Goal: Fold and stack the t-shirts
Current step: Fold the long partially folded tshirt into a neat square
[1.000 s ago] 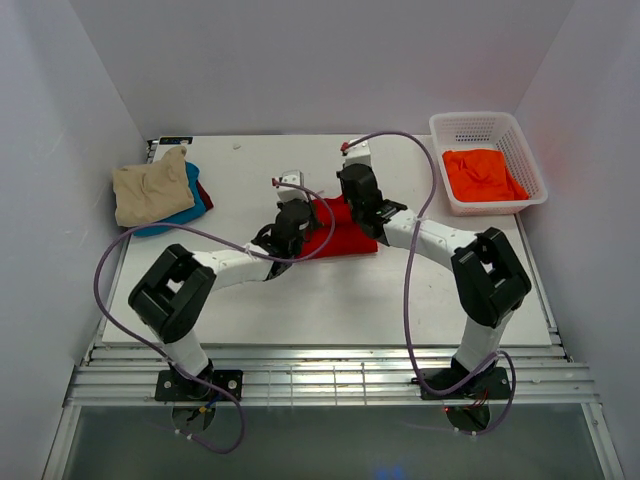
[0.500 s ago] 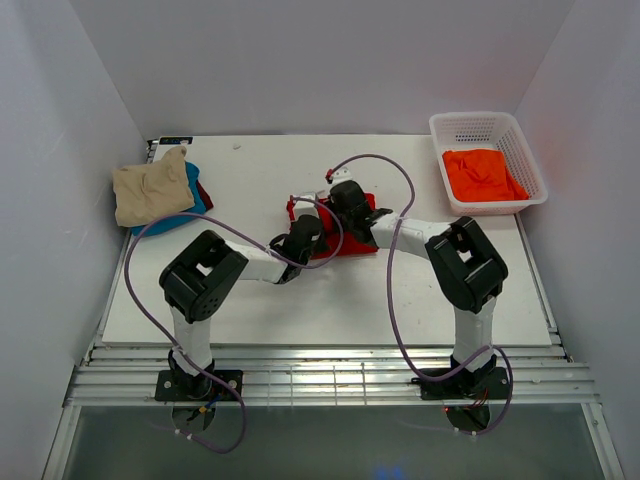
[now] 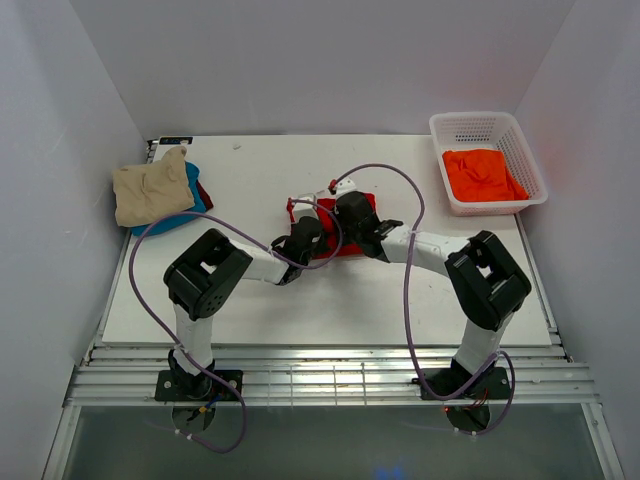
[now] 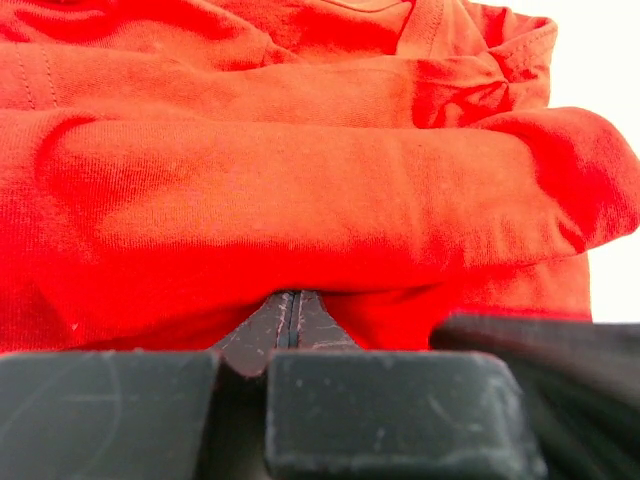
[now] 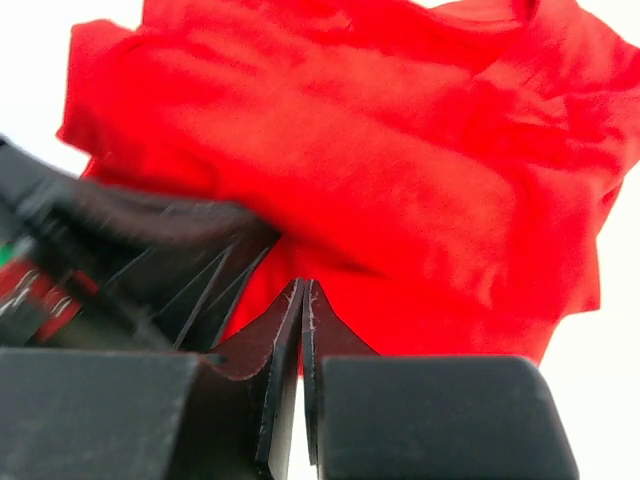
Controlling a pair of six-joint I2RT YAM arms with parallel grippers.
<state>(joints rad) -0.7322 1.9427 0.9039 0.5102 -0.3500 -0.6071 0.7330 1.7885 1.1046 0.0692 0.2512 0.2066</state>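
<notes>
The bright red t-shirt (image 3: 340, 247) lies bunched and folded at the table's middle, mostly under both grippers. My left gripper (image 3: 312, 232) is on its left part. In the left wrist view its jaws (image 4: 292, 295) are shut, with the tips tucked under a thick fold of the red shirt (image 4: 300, 190). My right gripper (image 3: 352, 212) is on the right part. Its jaws (image 5: 303, 285) are shut at the near edge of the red cloth (image 5: 400, 170). A tan t-shirt (image 3: 150, 190) tops a stack at the far left, over a teal one (image 3: 192, 208) and a dark red one (image 3: 206, 193).
A white lattice basket (image 3: 470, 125) at the far right holds an orange t-shirt (image 3: 485, 172). Purple cables loop over both arms. White walls enclose the table on three sides. The left arm's dark body (image 5: 120, 250) shows blurred close beside my right gripper.
Both grippers have moved from the shirt's far side toward me and closer together. The red shirt covers about the same area as before.
</notes>
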